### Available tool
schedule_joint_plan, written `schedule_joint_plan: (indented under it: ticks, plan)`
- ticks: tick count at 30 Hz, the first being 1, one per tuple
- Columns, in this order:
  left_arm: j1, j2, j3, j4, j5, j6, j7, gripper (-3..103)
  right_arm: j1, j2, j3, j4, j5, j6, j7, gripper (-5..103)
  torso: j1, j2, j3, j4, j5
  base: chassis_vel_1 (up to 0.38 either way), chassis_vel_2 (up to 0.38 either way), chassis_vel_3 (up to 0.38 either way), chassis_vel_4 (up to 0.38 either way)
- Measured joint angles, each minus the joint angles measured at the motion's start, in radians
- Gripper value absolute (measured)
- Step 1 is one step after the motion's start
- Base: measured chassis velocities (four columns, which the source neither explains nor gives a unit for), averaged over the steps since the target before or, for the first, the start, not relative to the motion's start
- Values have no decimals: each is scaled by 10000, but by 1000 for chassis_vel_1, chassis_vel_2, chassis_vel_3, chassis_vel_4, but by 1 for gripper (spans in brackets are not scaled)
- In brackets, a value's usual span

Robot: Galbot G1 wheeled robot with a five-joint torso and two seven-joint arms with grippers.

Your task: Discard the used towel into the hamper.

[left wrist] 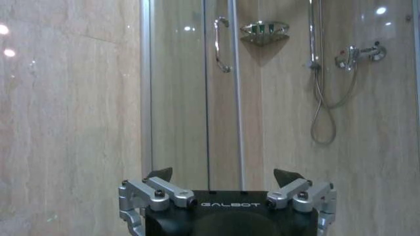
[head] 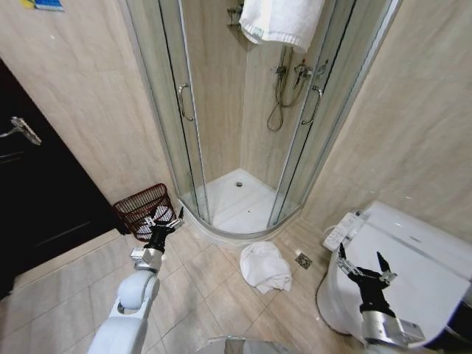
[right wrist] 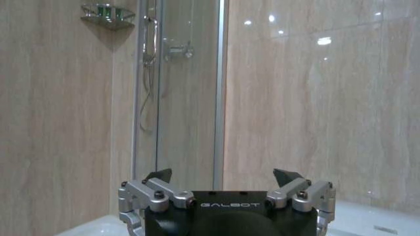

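Towel is lying crumpled on the floor tiles before the shower tray, soft and light, so you are aiming for a raised fold, both left gripper and right gripper spread empty, hamper waiting by the wall.

An evenly lit tiled bathroom is seen from the head view, with straight walls bent outward by wide-angle distortion at the edges. A dark door is left almost without detail. Small ceiling-light reflections are scattered across the glossy wall tiles in both wrist views — round glare spots, soft-edged. The shower glass is streaked by pale reflections, and the wrist pictures are rendered slightly soft and dimmer.
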Motion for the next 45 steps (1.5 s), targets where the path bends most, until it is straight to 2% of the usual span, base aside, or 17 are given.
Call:
schedule_joint_plan:
  ticks: [45]
  plan:
    - [-107, -14, 7, 76, 14, 50, 36, 100, 29, 16, 23, 7, 18, 52, -21, 100, 977, 2200, 1225, 0, 0, 0, 0, 0, 0]
